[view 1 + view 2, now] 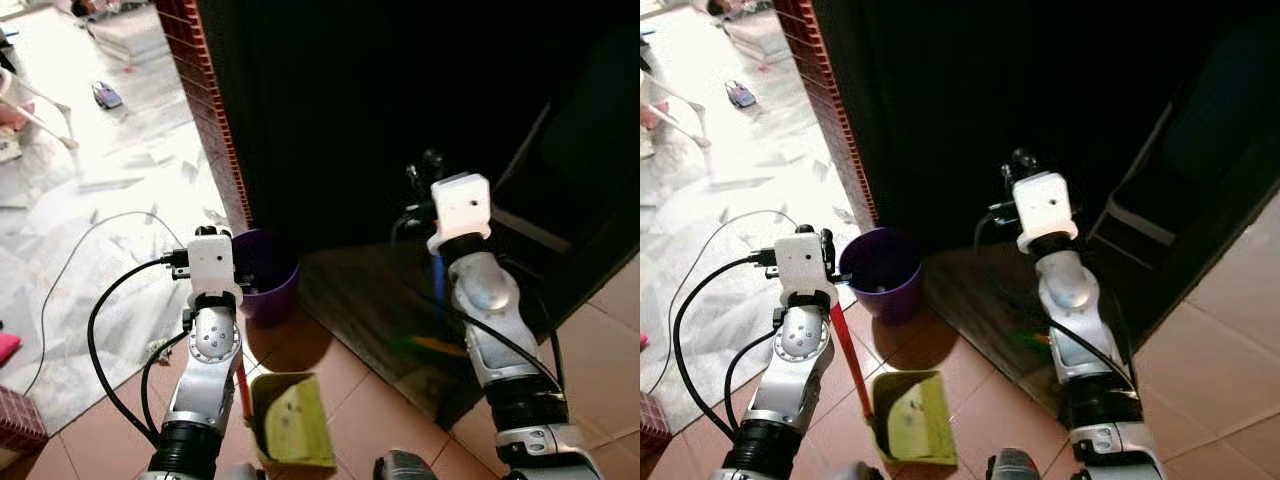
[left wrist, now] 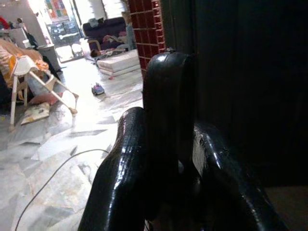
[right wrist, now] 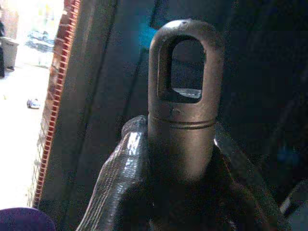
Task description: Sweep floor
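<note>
- The green dustpan (image 1: 912, 417) sits on the terracotta tile floor (image 1: 1230, 300), near the robot and between its two arms, its mouth facing right.
- Its red handle (image 1: 852, 365) rises up and to the left from the pan into the left gripper (image 2: 166, 159).
- In the left wrist view, the black fingers (image 2: 115, 183) are pressed around a dark rounded handle end (image 2: 168, 96) that stands up between them — a firm clasp on the dustpan handle.
- The right gripper (image 3: 173, 178) is raised on the right, farther off, in front of a dark doorway.
- In the right wrist view its fingers (image 3: 120, 183) are pinched on a grey broom handle tip (image 3: 185, 96) with an oval hanging hole at its top.
- Below that arm a blue stretch of the broom shaft (image 1: 438, 285) shows, with a blurred green and orange patch beside the forearm that cannot be made out.
- A purple bucket (image 1: 883, 272) stands just beyond the dustpan, at the foot of a red brick pillar (image 1: 205, 90).
- Left of the pillar, bright marble floor (image 1: 110, 190) spreads away, and a thin cable (image 1: 70, 260) curves across it.
- Far left, a small toy car (image 1: 106, 95) lies on the marble, and a white chair leg (image 2: 43, 84) stands beside cushions.
</note>
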Robot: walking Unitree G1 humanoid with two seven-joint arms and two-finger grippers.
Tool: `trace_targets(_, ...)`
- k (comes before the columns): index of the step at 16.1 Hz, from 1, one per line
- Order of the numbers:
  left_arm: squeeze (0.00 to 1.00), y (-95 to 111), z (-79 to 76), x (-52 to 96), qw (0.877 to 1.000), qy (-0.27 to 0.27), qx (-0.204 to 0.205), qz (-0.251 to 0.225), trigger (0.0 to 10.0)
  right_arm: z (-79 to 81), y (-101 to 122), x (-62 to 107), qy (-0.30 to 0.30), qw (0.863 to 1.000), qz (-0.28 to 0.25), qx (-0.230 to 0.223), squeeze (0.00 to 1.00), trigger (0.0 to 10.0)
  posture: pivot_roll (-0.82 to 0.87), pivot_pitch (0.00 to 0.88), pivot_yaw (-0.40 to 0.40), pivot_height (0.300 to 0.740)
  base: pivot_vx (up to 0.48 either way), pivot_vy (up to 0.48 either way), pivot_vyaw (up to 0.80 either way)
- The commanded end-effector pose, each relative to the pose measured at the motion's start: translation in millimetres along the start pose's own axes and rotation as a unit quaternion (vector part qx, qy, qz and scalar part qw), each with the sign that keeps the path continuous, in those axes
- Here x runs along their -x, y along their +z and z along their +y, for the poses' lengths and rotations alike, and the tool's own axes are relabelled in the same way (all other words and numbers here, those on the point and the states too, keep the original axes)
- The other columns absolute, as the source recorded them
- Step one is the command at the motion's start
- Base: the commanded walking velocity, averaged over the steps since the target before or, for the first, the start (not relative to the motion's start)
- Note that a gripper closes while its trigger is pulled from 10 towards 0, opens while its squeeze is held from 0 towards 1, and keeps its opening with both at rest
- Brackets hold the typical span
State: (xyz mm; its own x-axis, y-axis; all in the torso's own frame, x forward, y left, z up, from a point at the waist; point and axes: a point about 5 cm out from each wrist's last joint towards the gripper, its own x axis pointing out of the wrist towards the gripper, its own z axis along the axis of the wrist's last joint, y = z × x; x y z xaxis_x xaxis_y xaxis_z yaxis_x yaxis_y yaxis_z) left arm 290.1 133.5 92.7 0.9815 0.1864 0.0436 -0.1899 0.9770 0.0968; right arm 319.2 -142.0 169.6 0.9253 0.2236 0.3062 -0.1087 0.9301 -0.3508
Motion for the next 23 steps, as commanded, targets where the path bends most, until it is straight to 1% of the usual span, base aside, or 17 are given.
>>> trace_targets(1, 0.0, 6.9, 7.6, -3.4, 1.0, 0.011, -0.008, -0.02, 10.0, -0.2, 29.1, -8.5, -0.001, 0.997, -0.074, 0.024, 0.0, 10.0, -0.11, 0.0, 0.068, 0.74, 0.0, 0.0, 0.0)
trace_targets(2, 0.0, 7.0, 7.9, -3.1, 1.0, 0.012, -0.008, -0.021, 10.0, -2.8, 33.1, -10.4, -0.009, 0.996, -0.084, 0.04, 0.0, 10.0, -0.11, 0.0, 0.068, 0.74, 0.0, 0.0, 0.0)
trace_targets(5, 0.0, 9.9, 7.4, -2.2, 1.0, 0.005, -0.007, -0.03, 10.0, -4.0, 36.7, -16.0, -0.011, 0.994, -0.096, 0.058, 0.0, 10.0, -0.11, 0.0, 0.067, 0.74, 0.0, 0.0, 0.0)
trace_targets(6, 0.0, 10.2, 7.4, -2.0, 1.0, 0.005, -0.004, -0.03, 10.0, -2.5, 36.8, -17.5, -0.009, 0.994, -0.095, 0.059, 0.0, 10.0, -0.1, 0.0, 0.067, 0.74, 0.0, 0.0, 0.0)
trace_targets(7, 0.0, 10.6, 7.3, -1.8, 1.0, 0.003, -0.004, -0.031, 10.0, -1.4, 36.0, -18.4, -0.008, 0.994, -0.092, 0.05, 0.0, 10.0, -0.1, 0.0, 0.067, 0.74, 0.0, 0.0, -0.8)
trace_targets(9, 0.0, 11.2, 8.0, -0.9, 0.999, -0.002, -0.001, -0.035, 10.0, 3.5, 34.4, -17.8, -0.002, 0.994, -0.093, 0.049, 0.0, 10.0, -0.1, 0.0, 0.069, 0.74, 0.124, 0.0, -0.8)
trace_targets(10, 0.0, 11.5, 8.8, -0.7, 0.999, -0.001, -0.001, -0.036, 10.0, 5.5, 34.1, -16.9, 0.003, 0.995, -0.093, 0.046, 0.0, 10.0, -0.1, 0.0, 0.069, 0.74, 0.281, 0.0, -0.8)
trace_targets(13, 0.0, 11.9, 8.8, 0.0, 0.999, -0.004, -0.002, -0.039, 10.0, 10.7, 32.7, -13.9, 0.017, 0.995, -0.093, 0.041, 0.0, 10.0, -0.1, 0.0, 0.07, 0.74, 0.303, 0.0, 0.0)
trace_targets(16, 0.0, 12.8, 6.5, 0.2, 0.999, -0.009, -0.001, -0.041, 10.0, 12.0, 31.8, -11.1, 0.019, 0.995, -0.093, 0.04, 0.0, 10.0, -0.1, 0.0, 0.072, 0.74, 0.322, 0.0, 0.0)
trace_targets(23, 0.0, 13.1, 5.5, 0.5, 0.999, -0.011, 0.001, -0.043, 10.0, 15.1, 31.3, -10.8, 0.024, 0.995, -0.093, 0.04, 0.0, 10.0, -0.1, 0.0, 0.068, 0.74, 0.458, 0.0, 0.0)
